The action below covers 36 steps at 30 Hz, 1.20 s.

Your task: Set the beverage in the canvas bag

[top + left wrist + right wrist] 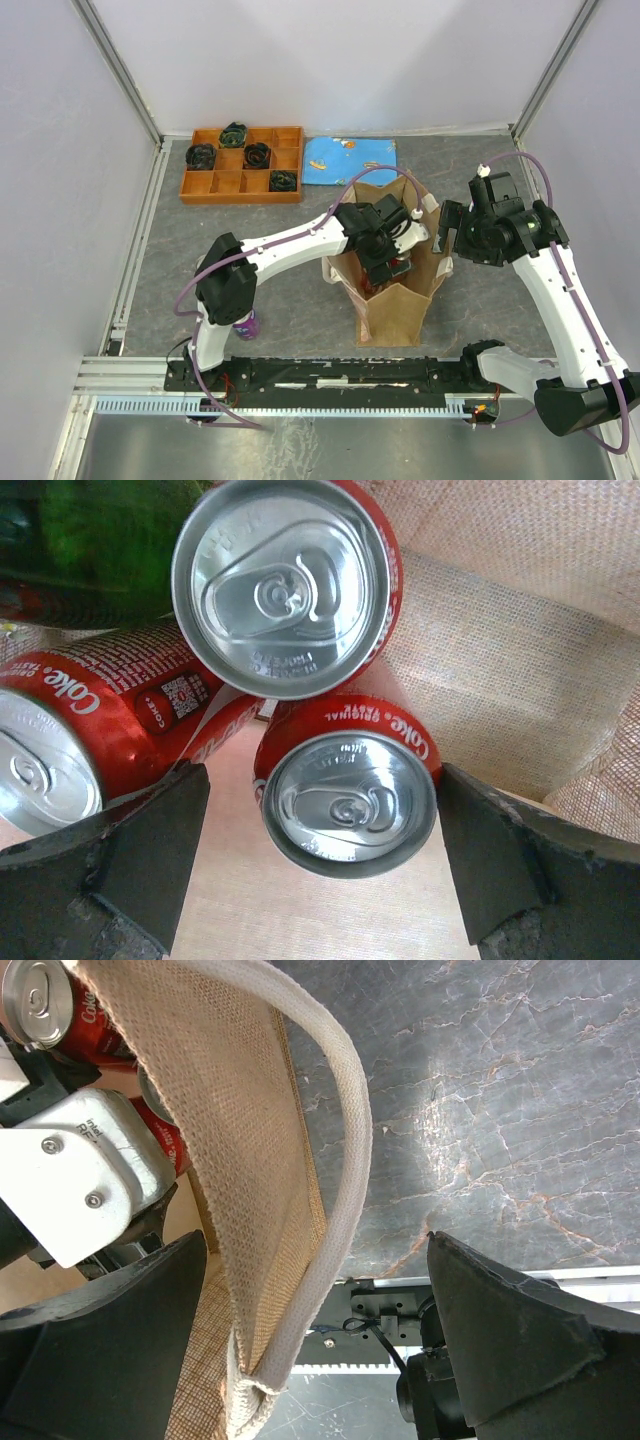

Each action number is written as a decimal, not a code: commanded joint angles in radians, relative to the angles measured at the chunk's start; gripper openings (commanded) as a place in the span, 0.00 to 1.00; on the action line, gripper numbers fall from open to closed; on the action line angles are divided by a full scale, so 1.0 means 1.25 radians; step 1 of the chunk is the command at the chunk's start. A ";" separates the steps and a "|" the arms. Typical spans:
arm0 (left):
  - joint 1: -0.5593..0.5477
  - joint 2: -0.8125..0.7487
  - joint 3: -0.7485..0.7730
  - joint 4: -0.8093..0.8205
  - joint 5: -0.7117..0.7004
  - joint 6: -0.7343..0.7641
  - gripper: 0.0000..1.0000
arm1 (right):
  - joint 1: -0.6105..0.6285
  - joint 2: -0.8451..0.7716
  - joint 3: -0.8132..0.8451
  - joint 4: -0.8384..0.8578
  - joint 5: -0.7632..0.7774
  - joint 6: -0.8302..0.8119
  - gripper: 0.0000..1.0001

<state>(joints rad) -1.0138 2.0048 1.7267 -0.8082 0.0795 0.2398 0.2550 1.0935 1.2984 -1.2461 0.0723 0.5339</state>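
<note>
The tan canvas bag (392, 305) stands open mid-table. My left gripper (388, 260) reaches down into its mouth. In the left wrist view, three red Coke cans lie on the bag's floor. One can (350, 790) stands between my open left gripper (320, 780) fingers, with a gap on its left only. A second can (285, 580) is behind it and a third (90, 730) to the left. My right gripper (441, 238) is open at the bag's right rim. The off-white strap handle (345, 1150) and bag wall (230, 1140) hang between its spread fingers (110, 1340), untouched.
An orange compartment tray (242, 163) with dark rolled items stands at the back left, with a blue cloth (350, 160) beside it. A purple object (245, 323) sits by the left arm's base. Something green (100, 530) lies inside the bag behind the cans.
</note>
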 commanded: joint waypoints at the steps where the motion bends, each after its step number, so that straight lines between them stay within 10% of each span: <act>1: 0.002 -0.017 0.037 0.039 -0.018 -0.020 0.99 | -0.001 -0.009 0.014 0.005 0.015 -0.006 0.99; 18: 0.033 -0.251 0.086 0.061 -0.005 -0.045 0.99 | -0.001 0.002 0.003 0.007 0.001 0.001 0.99; 36: 0.729 -0.418 -0.056 -0.287 -0.031 -0.070 0.99 | -0.002 0.078 0.025 0.047 -0.038 -0.013 0.99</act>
<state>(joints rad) -0.2398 1.5578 1.7622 -1.0206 0.0246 0.1452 0.2543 1.1992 1.3048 -1.2266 0.0349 0.5262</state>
